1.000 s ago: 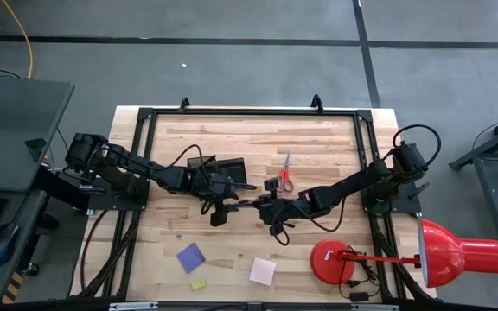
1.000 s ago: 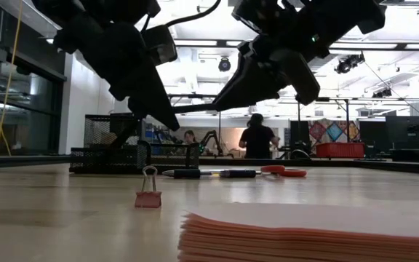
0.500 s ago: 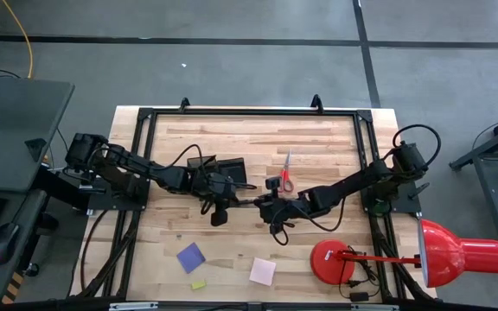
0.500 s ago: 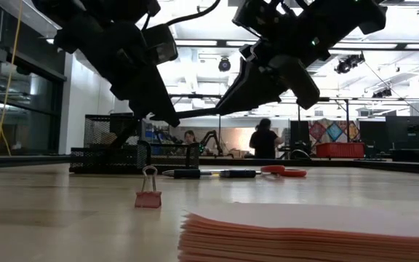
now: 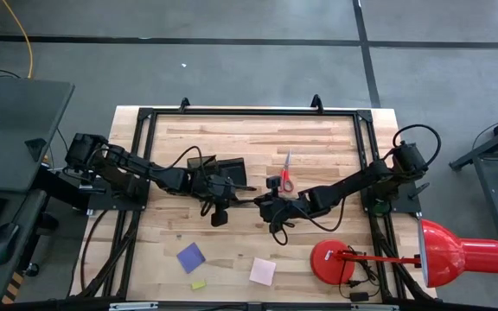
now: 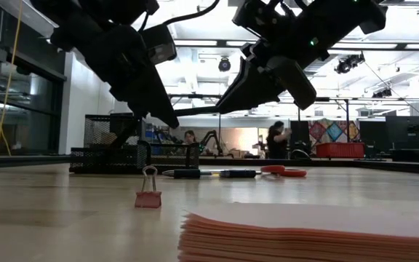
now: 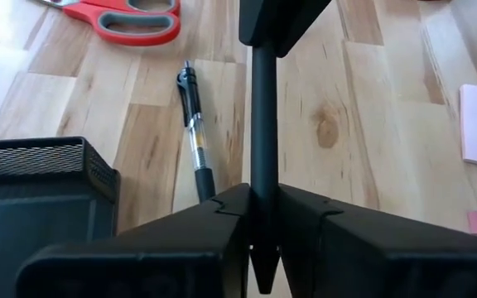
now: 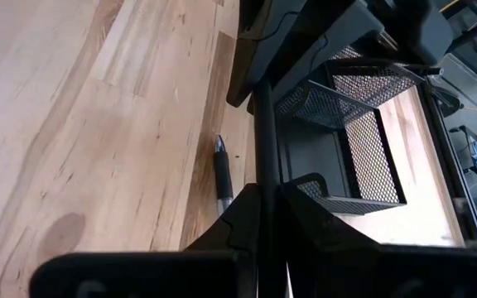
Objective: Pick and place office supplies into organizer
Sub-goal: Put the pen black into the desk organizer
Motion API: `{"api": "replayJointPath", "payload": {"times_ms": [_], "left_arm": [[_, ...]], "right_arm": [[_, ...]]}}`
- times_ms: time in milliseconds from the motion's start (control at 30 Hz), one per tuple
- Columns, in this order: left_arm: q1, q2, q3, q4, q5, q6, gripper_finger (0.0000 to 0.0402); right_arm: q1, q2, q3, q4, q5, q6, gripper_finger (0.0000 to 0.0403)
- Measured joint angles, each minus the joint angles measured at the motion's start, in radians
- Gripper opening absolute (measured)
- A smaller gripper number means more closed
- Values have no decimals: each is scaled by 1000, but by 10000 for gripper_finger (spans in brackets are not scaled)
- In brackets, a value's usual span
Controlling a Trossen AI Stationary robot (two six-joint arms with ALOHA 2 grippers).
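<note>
Table centre, high view: left gripper point(image 5: 236, 200) and right gripper point(image 5: 260, 204) meet tip to tip, both raised above the table point(image 5: 335, 142). A held pen point(image 5: 248, 201) spans the gap between them.

- Left fingers point(image 7: 214, 219) are pressed onto one end of the held pen point(image 7: 264, 124). The right gripper point(image 7: 280, 21) is on the far end.
- Right fingers point(image 8: 238, 215) pinch the other end of the held pen point(image 8: 265, 132). The left gripper point(image 8: 305, 33) is opposite.
- In the low view the held pen point(image 6: 195, 111) is roughly level in the air, running from the left gripper point(image 6: 172, 120) to the right gripper point(image 6: 224, 108).

Organizer point(image 5: 223, 168) sits at 10 o'clock from centre, just beside the left wrist. It is black mesh point(image 8: 346, 149).
Table pen point(image 7: 193, 136) lies flat under the grippers, between the organizer point(image 7: 31, 190) and the scissors point(image 7: 122, 12). It also shows in the low view point(image 6: 209, 173).
Scissors point(image 5: 286, 177) are at 1 o'clock, flat, with the red handles toward centre.
Purple pad point(image 5: 191, 257) is at 7 o'clock, and the yellow piece point(image 5: 198, 284) is near it toward the table's near edge.
Pink pad point(image 5: 263, 271) is at 6 o'clock.
Binder clip point(image 6: 149, 193) stands on the table, pink, near the pink pad point(image 6: 304, 233).
Lamp point(image 5: 439, 255) is at 4 o'clock, with its base on the table corner.
</note>
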Motion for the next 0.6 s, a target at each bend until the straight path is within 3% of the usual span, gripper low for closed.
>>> {"api": "replayJointPath", "payload": {"times_ms": [167,433,600], "left_arm": [[-39,0,0,2,-52,-7,21],[-102,0,0,8,-199,-4,21],[-111,0,-2,2,-294,-28,21]], "right_arm": [[0,0,0,4,-11,1,32],[12,0,0,6,-30,43,108],[36,-17,0,-29,70,70,148]]}}
